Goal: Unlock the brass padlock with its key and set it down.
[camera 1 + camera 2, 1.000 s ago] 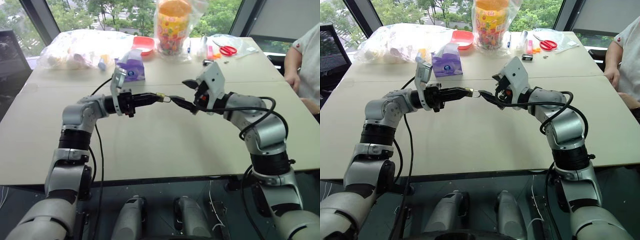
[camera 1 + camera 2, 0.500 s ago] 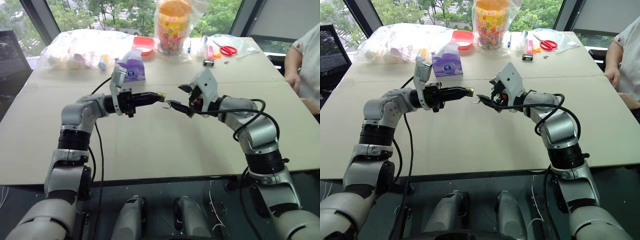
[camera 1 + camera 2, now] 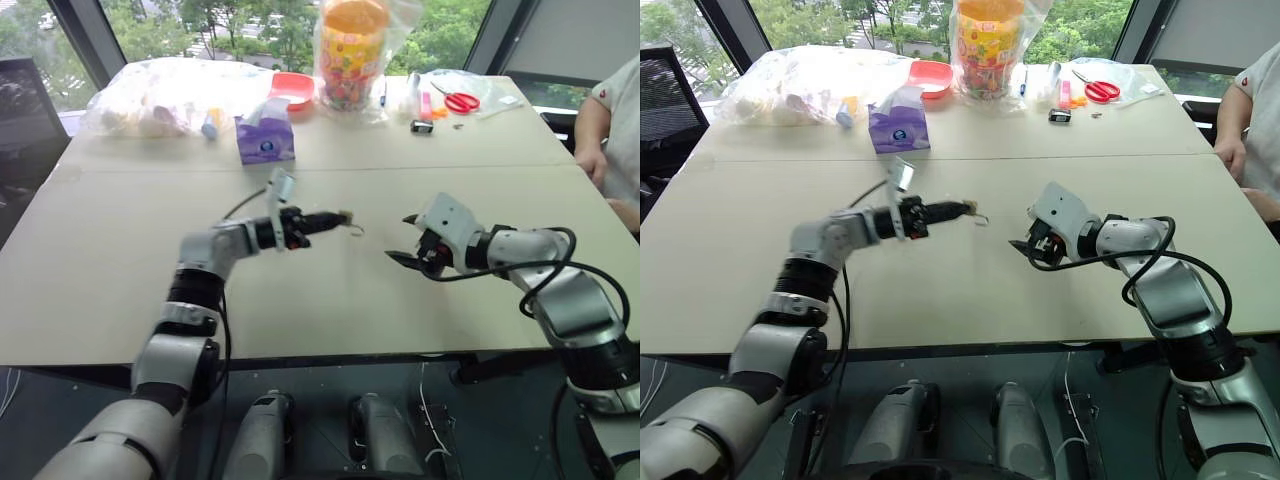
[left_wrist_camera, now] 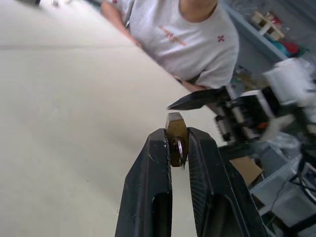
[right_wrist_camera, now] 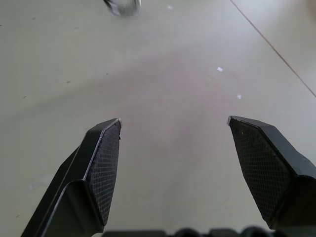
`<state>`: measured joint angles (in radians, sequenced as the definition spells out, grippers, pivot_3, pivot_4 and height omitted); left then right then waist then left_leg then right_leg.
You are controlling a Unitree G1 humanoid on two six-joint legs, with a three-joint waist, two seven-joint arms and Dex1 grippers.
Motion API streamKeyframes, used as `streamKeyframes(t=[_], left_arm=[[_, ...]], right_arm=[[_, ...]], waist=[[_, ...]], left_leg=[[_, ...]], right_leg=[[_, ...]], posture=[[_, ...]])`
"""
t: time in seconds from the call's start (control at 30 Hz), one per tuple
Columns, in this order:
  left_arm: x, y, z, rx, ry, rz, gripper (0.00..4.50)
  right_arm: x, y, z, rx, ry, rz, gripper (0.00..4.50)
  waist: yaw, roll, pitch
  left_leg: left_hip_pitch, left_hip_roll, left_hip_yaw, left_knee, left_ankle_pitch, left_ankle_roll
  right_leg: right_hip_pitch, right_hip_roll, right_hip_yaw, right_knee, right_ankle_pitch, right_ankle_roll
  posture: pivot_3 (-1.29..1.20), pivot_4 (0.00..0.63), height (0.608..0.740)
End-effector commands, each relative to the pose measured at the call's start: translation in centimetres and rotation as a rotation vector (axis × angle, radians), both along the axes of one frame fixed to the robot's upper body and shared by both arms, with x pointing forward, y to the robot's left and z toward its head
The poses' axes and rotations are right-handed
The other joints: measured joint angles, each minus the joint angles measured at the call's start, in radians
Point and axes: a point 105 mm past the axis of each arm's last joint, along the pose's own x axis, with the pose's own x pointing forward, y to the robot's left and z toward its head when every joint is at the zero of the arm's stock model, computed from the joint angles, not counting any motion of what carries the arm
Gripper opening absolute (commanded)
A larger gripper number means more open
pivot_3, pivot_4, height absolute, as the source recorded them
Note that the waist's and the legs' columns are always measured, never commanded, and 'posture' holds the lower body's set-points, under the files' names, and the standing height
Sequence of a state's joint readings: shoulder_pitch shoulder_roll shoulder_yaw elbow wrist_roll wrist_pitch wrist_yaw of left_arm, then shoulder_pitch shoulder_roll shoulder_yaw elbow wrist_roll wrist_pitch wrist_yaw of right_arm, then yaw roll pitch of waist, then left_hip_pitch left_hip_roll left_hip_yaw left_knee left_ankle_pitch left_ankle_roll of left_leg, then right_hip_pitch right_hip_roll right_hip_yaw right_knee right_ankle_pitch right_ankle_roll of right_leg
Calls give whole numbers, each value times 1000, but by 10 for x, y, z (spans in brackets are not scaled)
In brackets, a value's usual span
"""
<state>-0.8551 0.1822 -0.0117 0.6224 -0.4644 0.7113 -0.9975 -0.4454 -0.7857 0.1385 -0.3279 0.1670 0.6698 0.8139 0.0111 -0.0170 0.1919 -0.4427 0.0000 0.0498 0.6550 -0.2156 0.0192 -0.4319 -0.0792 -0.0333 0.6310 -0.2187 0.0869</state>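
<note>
My left gripper [image 3: 335,217] is shut on the brass padlock [image 4: 176,134], a tiny yellow-gold body pinched between the two black fingertips. Its thin silvery shackle [image 3: 353,229] hangs off the tip, swung open like a hook. The gripper points level towards the right, a little above the table [image 3: 300,300]. My right gripper [image 3: 400,238] hovers open a short way to the right of the padlock, with nothing between its fingers [image 5: 106,158]. The key I cannot make out.
Along the far edge of the table stand a purple tissue box [image 3: 265,140], clear plastic bags [image 3: 160,95], a red bowl [image 3: 290,88], a bag of colourful things [image 3: 350,45] and red scissors [image 3: 457,101]. A person [image 3: 610,130] sits at the right.
Both arms have sunk towards the table and drawn apart. The right gripper has pulled away from the padlock to the right. The left gripper still holds the padlock.
</note>
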Motion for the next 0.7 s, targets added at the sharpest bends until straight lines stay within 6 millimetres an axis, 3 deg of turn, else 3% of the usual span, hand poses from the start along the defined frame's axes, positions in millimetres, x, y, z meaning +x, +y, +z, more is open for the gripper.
streamKeyframes(t=[0.03,0.07,0.17,0.27,0.33,0.43,0.57,0.7], left_arm=[[2,-10,-12,44,43,4,0],[3,-14,-17,56,52,9,0],[7,-19,-22,72,75,24,1495],[11,-19,-20,83,82,25,2714],[13,-11,-25,181,12,19,3419],[13,14,-40,427,-179,-1,3419],[16,47,0,269,-222,128,3419],[0,77,13,298,-329,217,3419]], right_arm=[[-12,9,11,-6,-29,35,3599],[-12,9,11,-6,-29,27,3599],[-12,10,10,-10,-25,5,3665],[-12,8,7,-27,-17,-15,3665],[-13,6,6,-29,-13,-25,3665],[-14,3,6,-19,-10,-39,3665],[-15,1,9,78,10,-80,3665],[-6,-1,18,288,-19,-165,3665]], waist=[[-2,0,0],[-1,0,0],[2,0,0],[3,0,0],[2,0,0],[-3,0,0],[-16,0,0],[-23,0,0]], left_leg=[[0,0,0,0,0,0],[0,0,0,0,0,0],[0,1,0,2,0,0],[-1,1,0,5,-1,2],[-2,1,-1,7,-2,3],[-1,0,0,7,-3,4],[-1,4,0,7,-3,3],[-1,6,0,6,-3,3]], right_leg=[[0,0,0,0,0,0],[0,0,0,0,0,0],[0,0,0,0,0,-1],[0,-1,0,0,-2,-4],[2,-1,-1,-1,-2,-4],[2,-2,0,-1,-2,-4],[2,-3,1,-1,-1,-5],[1,-3,1,-1,-1,-6]], posture=[[0,150,740],[0,150,740],[0,150,740],[0,150,740],[0,150,740],[0,150,740],[0,150,740],[0,150,740]])
